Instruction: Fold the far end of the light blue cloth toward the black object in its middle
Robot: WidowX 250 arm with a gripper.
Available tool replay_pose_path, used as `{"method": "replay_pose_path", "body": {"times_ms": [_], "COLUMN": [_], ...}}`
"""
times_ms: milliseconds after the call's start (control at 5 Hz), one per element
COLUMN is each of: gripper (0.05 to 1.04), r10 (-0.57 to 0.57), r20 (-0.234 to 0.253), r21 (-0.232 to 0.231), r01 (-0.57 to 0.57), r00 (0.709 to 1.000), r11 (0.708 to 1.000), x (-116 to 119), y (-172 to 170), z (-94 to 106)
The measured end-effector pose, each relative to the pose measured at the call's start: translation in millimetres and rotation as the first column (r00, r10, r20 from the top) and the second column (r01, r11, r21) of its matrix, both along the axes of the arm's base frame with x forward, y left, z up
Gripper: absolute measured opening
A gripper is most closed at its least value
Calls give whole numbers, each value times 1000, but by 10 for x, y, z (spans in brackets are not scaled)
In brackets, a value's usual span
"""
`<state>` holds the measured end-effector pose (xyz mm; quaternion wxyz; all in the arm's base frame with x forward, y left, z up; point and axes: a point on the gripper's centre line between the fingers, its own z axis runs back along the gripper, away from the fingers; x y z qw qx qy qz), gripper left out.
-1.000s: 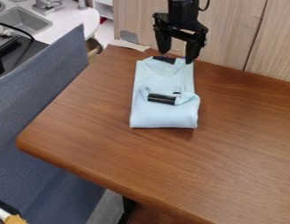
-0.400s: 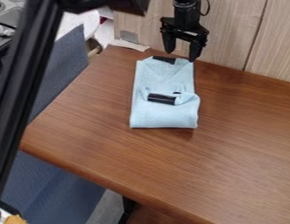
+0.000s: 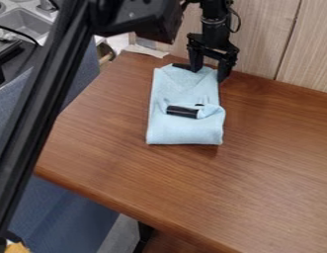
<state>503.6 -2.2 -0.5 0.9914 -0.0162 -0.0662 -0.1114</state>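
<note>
By the far corner of the folded cloth (image 3: 185,131), with the gripper (image 3: 209,75) spread wide, best lower gently and pinch shallowly to avoid dragging the folds.

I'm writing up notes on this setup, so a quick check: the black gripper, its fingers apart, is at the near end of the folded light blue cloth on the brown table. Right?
Not quite: the camera view shows the gripper, fingers apart, at the far end of the folded light blue cloth on the brown table.
</note>
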Motion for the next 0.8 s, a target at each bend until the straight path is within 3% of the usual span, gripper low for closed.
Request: {"method": "replay_pose_path", "body": {"times_ms": [200, 600, 800], "gripper": [807, 239, 88], "r10": [-17, -24, -24], "r20": [5, 9, -5], "r21": [1, 17, 16], "r01": [17, 24, 24], "r00": [1000, 1000, 1000], "r11": [1000, 1000, 1000], "x": [9, 11, -21], "y": [-54, -90, -90], "z": [1, -10, -62]}}
